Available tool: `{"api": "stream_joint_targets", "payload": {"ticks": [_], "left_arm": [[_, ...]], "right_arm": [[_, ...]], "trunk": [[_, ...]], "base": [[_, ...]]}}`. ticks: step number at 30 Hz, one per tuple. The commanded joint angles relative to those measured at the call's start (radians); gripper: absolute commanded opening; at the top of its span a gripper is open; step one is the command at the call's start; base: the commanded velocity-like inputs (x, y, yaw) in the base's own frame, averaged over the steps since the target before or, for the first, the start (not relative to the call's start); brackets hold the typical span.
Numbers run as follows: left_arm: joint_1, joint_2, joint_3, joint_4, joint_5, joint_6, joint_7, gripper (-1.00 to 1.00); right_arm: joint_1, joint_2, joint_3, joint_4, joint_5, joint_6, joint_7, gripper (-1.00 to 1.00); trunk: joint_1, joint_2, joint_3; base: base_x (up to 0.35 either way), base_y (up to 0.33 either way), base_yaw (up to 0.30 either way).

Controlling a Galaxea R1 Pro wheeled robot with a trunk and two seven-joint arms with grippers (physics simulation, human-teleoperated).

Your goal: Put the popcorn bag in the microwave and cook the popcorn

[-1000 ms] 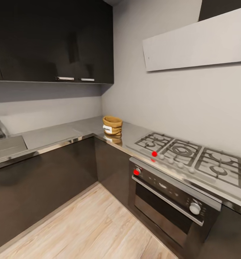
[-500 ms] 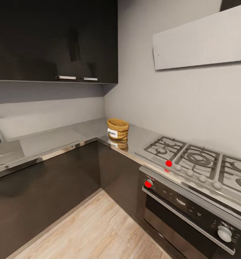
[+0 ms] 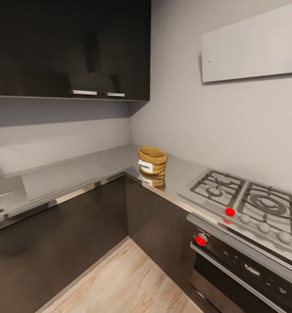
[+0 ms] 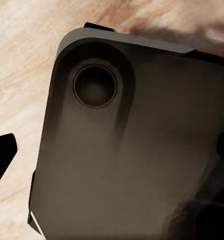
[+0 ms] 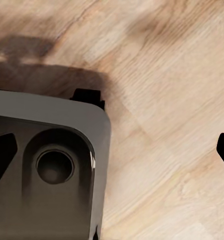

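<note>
Sitting upright in the inside corner of an L-shaped kitchen worktop, the popcorn bag (image 3: pixel 152 160) is a small orange-brown cloth sack with a rolled rim and a white label facing the room. It rests on the countertop (image 3: pixel 72 174), a pale reflective steel surface that shows a faint mirror image of the sack below it, close to the front edge. Just beside it along the right-hand run lies the gas hob (image 3: pixel 246 198) with dark grates and a red knob, above the built-in oven (image 3: pixel 246 265). Dark upper cabinets (image 3: pixel 67 48) hang on the back wall and light wood floor (image 3: pixel 119 282) fills the space below. The sack looks light and soft, so it would likely crumple or tip if squeezed at the middle; its open mouth suggests the contents could spill if it leans. The rolled rim seems the firmest place to pinch, with one finger inside and one outside, and it should be carried level. Both wrist cameras look down at the robot's own dark base (image 4: pixel 132 150) over the wood floor, which suggests the arms hang low at the robot's sides, far from the counter. Dark fingertips (image 5: pixel 2 150) show at opposite edges of the right wrist view, so that pincer stands apart; in the left wrist view two dark tips show at opposite edges, so that pincer stands apart too.
</note>
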Motion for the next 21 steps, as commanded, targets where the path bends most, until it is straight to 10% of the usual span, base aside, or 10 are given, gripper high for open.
{"api": "stream_joint_targets", "payload": {"ticks": [1, 21], "left_arm": [[0.000, 0.000, 0.003, -0.001, 0.005, -0.001, -0.001, 1.00], [0.000, 0.000, 0.003, -0.001, 0.007, 0.000, -0.001, 1.00]], "right_arm": [[-0.001, 0.000, 0.004, 0.004, 0.005, -0.006, 0.001, 1.00], [-0.001, -0.001, 0.004, 0.003, 0.005, -0.006, 0.001, 1.00]], "trunk": [[0.001, 0.000, -0.001], [0.001, 0.000, -0.001]], "base": [[0.294, 0.225, 0.000], [0.292, 0.133, 0.000]]}}
